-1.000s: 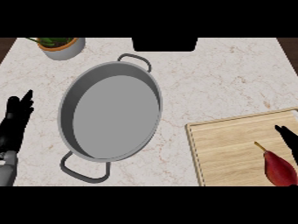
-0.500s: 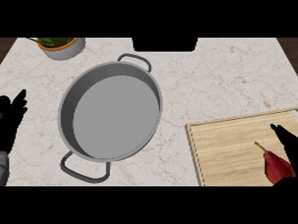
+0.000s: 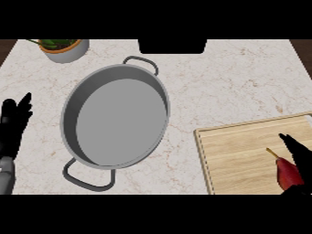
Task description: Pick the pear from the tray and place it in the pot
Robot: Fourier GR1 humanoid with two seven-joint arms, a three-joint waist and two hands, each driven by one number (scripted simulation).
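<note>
Pear (image 3: pixel 288 172) lies red on the wooden tray (image 3: pixel 239 155) right of the grey pot (image 3: pixel 118 119), the right hand (image 3: pixel 308 161) touching it with straight, released fingers, while the left hand (image 3: pixel 8 132) rests open at the counter's (image 3: pixel 233 87) left edge

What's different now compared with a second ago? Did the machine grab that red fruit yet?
The right hand has slid further over the red pear on the wooden tray, covering more of it; whether it has closed on the pear is not visible. The left hand, open at the left edge, has shifted slightly. The pear, tray, grey pot and potted plant have not moved.
</note>
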